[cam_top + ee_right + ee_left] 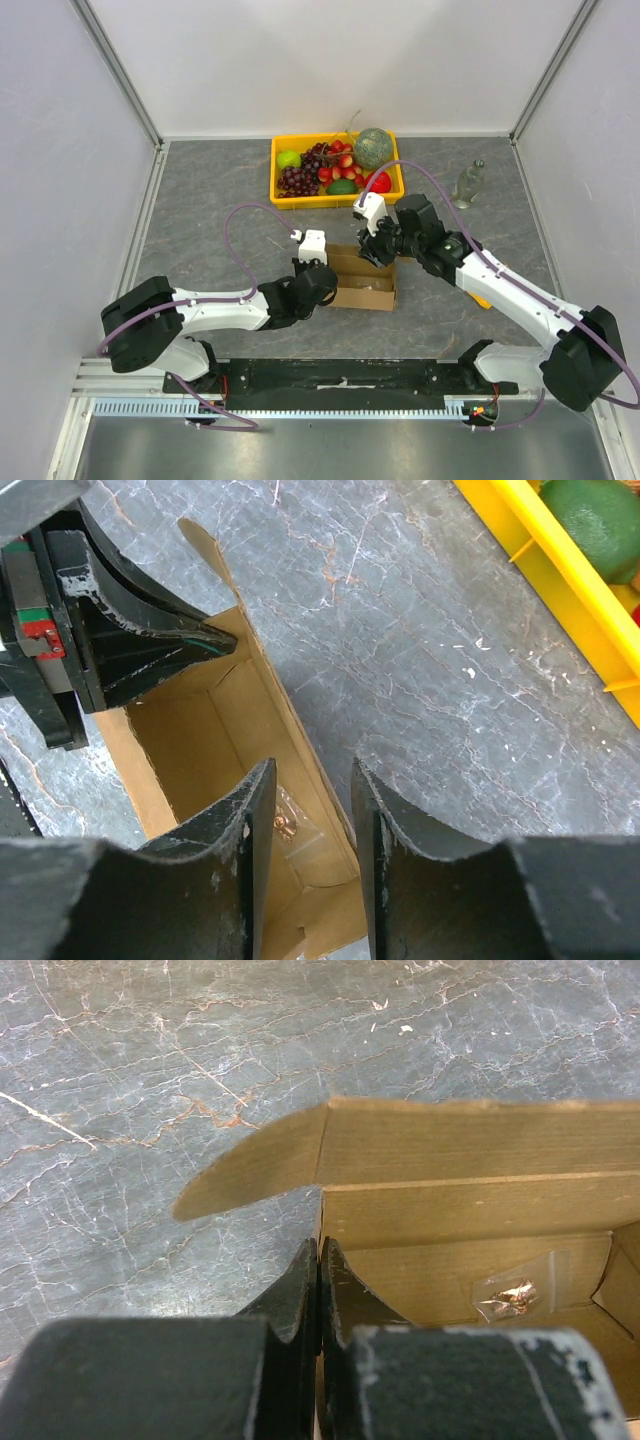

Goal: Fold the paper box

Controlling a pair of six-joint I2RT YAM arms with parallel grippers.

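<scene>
Nearest the overhead camera sit the two arm bases. Beyond them the paper box (365, 288) rests on the counter (210, 200), its long axis running left to right, near the yellow fruit crate (283, 196). At the box's left short end is the left gripper (330, 275), its forearm lying low and pointing right. Reaching in diagonally from the right base, the right gripper (376, 254) comes down on the far long wall, wrist tipped downward.

From the left wrist, the black fingers (290, 1290) are pressed together on the upright end wall, and an unfolded flap (250, 1172) splays out to the left over the counter.

From the right wrist, the jaws stand apart and straddle the far long wall, one finger inside the box and the other outside over bare counter. That wall lies directly between them, so pinching it looks like the coming move.
</scene>
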